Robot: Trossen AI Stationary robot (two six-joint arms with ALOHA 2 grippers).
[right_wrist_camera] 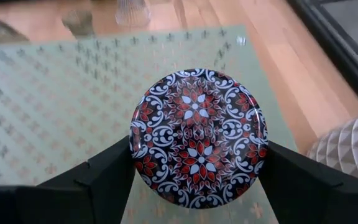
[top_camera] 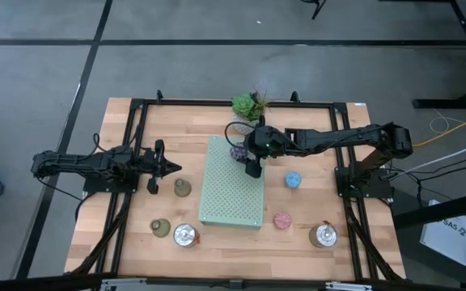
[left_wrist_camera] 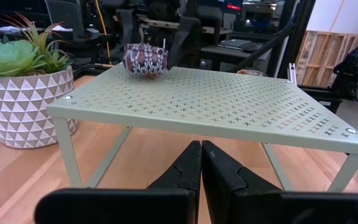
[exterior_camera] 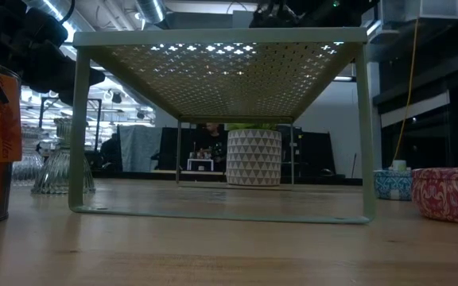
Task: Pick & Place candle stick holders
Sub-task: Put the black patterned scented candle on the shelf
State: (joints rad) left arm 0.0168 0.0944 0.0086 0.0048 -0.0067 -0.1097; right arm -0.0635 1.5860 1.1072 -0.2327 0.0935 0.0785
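A purple patterned holder stands at the middle of the far end of the pale green perforated rack; it also shows in the left wrist view. My right gripper is over it, its two fingers on either side of it. My left gripper is shut and empty, raised over the table left of the rack. Two olive holders, two silver ones, a pink one and a blue one stand on the table. My right gripper pinches the purple holder by two opposite sides of its round wall between its two fingers. The fingers come from the right, slanting down. The holder is upright, lid up, with its base on the rack's top.
A green succulent in a white patterned pot stands just beyond the rack's far edge, close to my right gripper. Black frame rails run along the table's left, right and far sides. Bare wood lies between the rack and the holders.
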